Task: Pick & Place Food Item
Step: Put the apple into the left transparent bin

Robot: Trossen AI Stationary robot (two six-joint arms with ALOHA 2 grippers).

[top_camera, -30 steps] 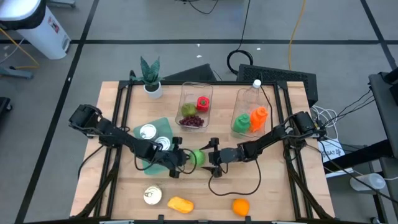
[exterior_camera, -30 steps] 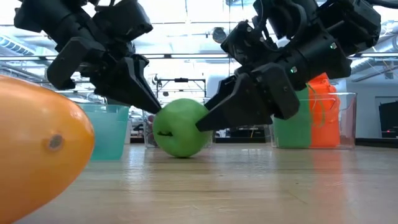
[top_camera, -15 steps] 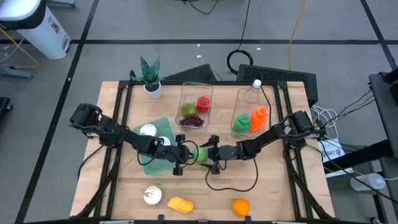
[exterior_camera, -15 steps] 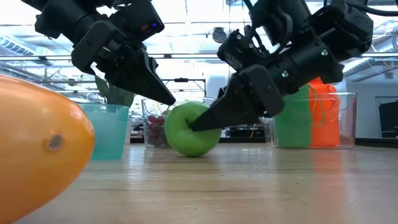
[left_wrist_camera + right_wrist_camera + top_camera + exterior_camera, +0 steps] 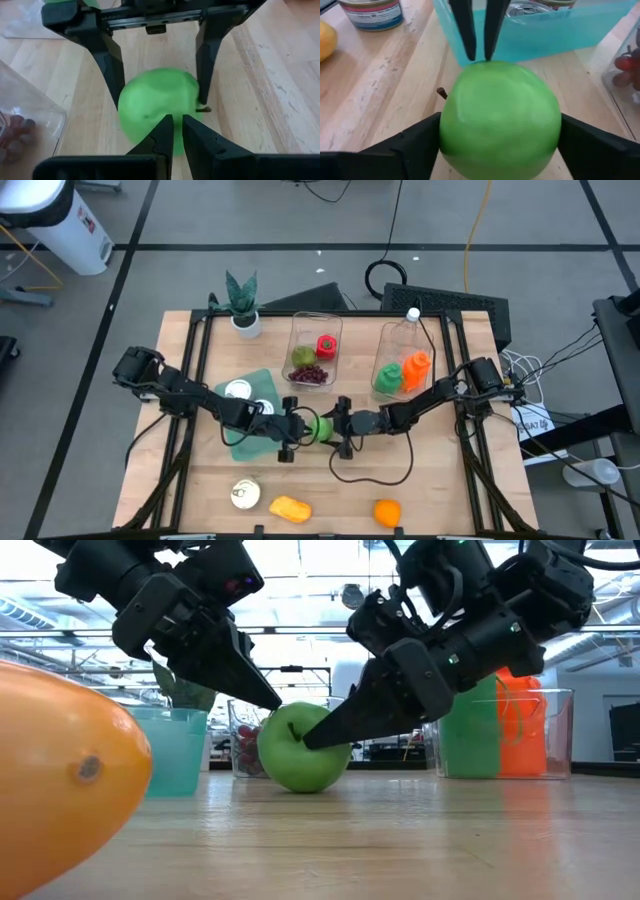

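Note:
A green apple (image 5: pixel 318 426) rests on its underside on the wooden table (image 5: pixel 440 480), near the middle. My left gripper (image 5: pixel 300 426) is shut and reaches in from the left, its tips against the apple. My right gripper (image 5: pixel 335 426) reaches in from the right, with one finger on each side of the apple. In the low view the apple (image 5: pixel 303 748) has its stem near the top. My left gripper touches the apple's upper left side (image 5: pixel 172 107) with the tips of its shut fingers (image 5: pixel 477 50), slanting down from the table's left. My right gripper has the apple's near and far sides (image 5: pixel 447 135) between its two fingers (image 5: pixel 415 142), coming almost level from the table's right. The apple stays on the table.
A teal bin (image 5: pixel 250 415) holding cans stands just left of the apple. A can (image 5: pixel 245 495), a mango (image 5: pixel 290 508) and an orange (image 5: pixel 386 512) lie near the front edge. Two clear containers (image 5: pixel 315 350) (image 5: pixel 400 365) and a potted plant (image 5: pixel 243 305) stand at the back.
My left gripper has gone toward the table's right with its shut tips on the apple. The apple has rolled a little to the right, and its stem has turned from the left side up to the top. My right gripper has moved left around the apple.

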